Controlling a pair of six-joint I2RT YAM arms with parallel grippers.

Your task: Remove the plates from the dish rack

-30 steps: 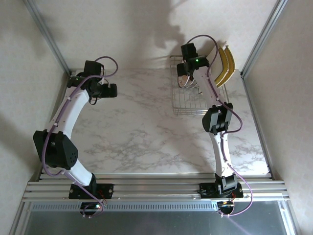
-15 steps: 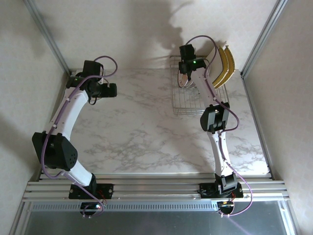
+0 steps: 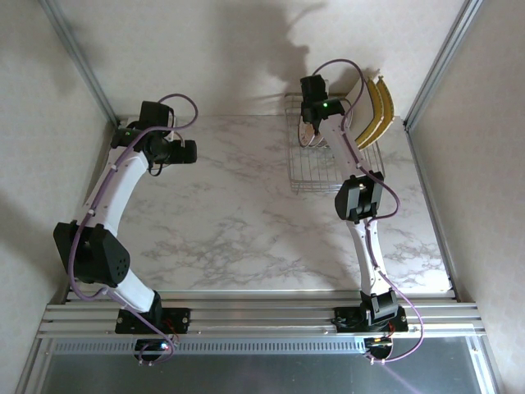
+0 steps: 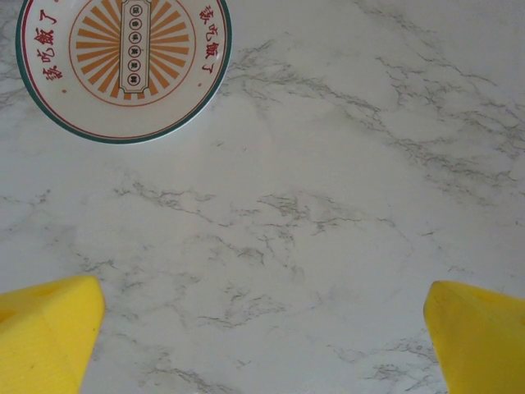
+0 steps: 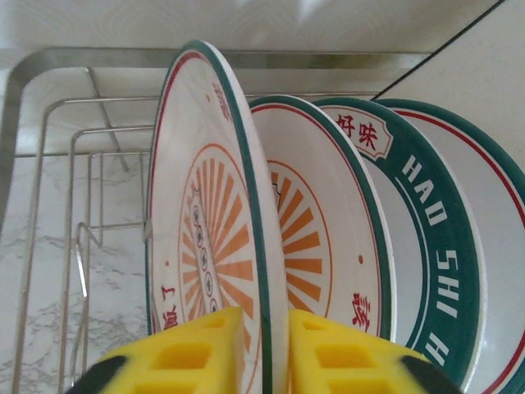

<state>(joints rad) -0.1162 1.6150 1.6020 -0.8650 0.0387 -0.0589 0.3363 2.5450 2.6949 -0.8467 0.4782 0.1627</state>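
Toward the far-left corner of the desk (image 3: 246,213), the left gripper (image 3: 182,152) hangs above the marble surface. In the left wrist view its yellow fingertips (image 4: 45,336) sit at the two bottom corners, spread wide and released, with bare marble between them. A round plate (image 4: 123,61) lies flat and face up on the desk, well apart from those fingertips. It is white with an orange sunburst centre, red characters and a green rim, and the top edge of the view cuts it off. At the far-right corner of the desk stands the dish rack (image 3: 316,176), a silver wire frame with upright dividers. In the right wrist view the right gripper (image 5: 267,353) is closing around the rim of the leftmost plate (image 5: 205,222), with one yellow finger on each side. This plate stands upright on edge in the rack. Just beside it to the right stand the second plate (image 5: 320,238), the third plate (image 5: 435,246) with a broad lettered green band, and the fourth plate (image 5: 500,271), all on edge. At the right end of the rack, the yellow plates (image 3: 381,107) lean up past the far edge of the desk.
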